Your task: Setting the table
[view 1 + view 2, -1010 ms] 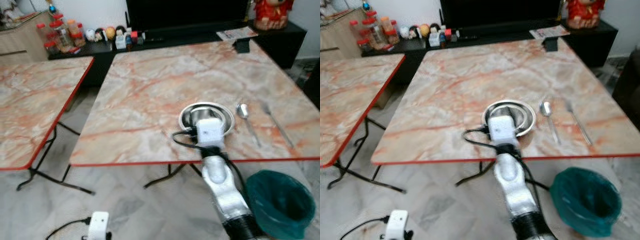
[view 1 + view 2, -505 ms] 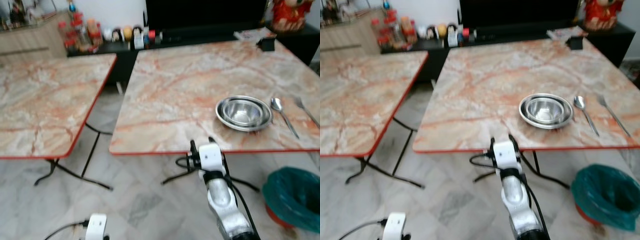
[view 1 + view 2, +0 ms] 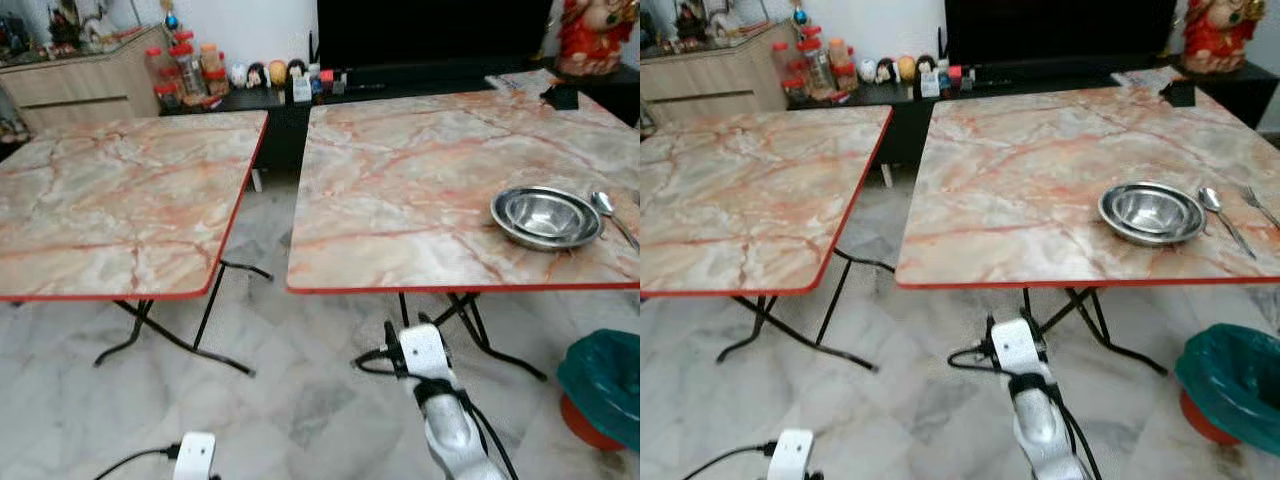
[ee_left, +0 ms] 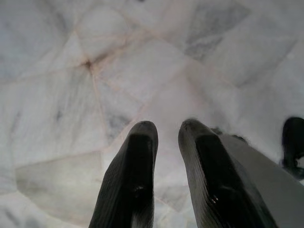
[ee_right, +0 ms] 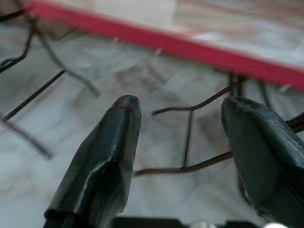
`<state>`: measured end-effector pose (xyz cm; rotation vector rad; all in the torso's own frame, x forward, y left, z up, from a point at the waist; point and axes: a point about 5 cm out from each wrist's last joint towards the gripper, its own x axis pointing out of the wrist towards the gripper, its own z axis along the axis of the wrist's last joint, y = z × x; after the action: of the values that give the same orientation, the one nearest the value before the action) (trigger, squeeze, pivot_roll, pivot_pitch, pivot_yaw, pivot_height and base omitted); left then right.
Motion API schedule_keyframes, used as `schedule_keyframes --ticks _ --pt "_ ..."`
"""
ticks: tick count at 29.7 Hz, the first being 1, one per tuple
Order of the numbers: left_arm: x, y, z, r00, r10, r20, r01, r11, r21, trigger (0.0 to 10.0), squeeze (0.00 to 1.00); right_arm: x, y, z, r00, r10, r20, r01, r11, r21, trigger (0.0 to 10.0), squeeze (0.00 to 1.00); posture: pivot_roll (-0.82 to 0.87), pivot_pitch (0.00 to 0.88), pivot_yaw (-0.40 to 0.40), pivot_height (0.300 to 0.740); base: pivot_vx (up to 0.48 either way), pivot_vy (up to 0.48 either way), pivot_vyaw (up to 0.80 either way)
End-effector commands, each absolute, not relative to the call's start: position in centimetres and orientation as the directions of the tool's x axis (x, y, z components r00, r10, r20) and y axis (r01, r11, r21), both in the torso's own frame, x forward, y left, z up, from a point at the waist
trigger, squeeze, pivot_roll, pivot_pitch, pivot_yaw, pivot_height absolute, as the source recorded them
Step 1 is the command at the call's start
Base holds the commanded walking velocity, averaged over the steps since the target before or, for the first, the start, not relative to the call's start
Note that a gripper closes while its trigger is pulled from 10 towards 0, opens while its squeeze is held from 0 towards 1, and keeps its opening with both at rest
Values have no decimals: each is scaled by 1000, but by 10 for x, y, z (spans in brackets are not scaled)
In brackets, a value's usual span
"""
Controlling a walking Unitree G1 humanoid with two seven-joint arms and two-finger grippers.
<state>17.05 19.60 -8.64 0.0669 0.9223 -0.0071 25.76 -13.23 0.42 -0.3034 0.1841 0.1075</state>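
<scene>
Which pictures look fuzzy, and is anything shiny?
In the right wrist view the red table edge and the floor behind the fingers are fuzzy. The left wrist view shows the floor tiles soft and pale. The eye views are fairly sharp, and the metal bowl shines with light.

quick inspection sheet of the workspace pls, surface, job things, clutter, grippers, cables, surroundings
surface: two marble-look tables with red edges, right table set, left table bare
job's things: steel bowl near the right table's front edge; spoon just right of it, fork further right
clutter: black object and a paper at the right table's far corner
grippers: right gripper open, empty, low before the table's front edge; left gripper slightly open, empty, pointing at the floor
cables: black cable at the right wrist; another at the left wrist
surroundings: tiled floor, green bin, black sideboard with jars and figurines
</scene>
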Motion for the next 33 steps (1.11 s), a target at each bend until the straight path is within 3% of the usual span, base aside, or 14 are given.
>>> schedule_keyframes --ticks 1,8,14,18,26,33 --pt "172 200 -85 605 34 -795 36 997 70 10000 0 255 -131 -2 970 94 -223 -158 943 -293 10000 0 -47 0 88 740 0 307 0" --pt "172 202 -85 604 35 -796 38 997 73 10000 0 236 -145 -32 919 55 -391 -192 927 -322 10000 0 -46 0 87 740 0 305 0" --pt "175 201 -84 607 29 -794 52 996 76 10000 0 206 -171 -65 768 -101 -632 -34 980 -198 10000 0 -49 0 95 740 0 292 0" --pt "176 201 -83 608 28 -793 53 996 76 10000 0 205 -172 -67 760 -104 -641 -17 984 -179 10000 0 -49 0 95 740 0 292 0" --pt "179 198 -82 611 28 -791 45 997 70 10000 0 180 -173 -84 648 -91 -756 -12 991 -131 10000 0 -55 0 108 740 0 277 0" --pt "181 198 -82 614 35 -789 31 997 69 10000 0 180 -170 -85 636 -72 -768 6 996 -89 10000 0 -49 8 109 740 0 306 0"
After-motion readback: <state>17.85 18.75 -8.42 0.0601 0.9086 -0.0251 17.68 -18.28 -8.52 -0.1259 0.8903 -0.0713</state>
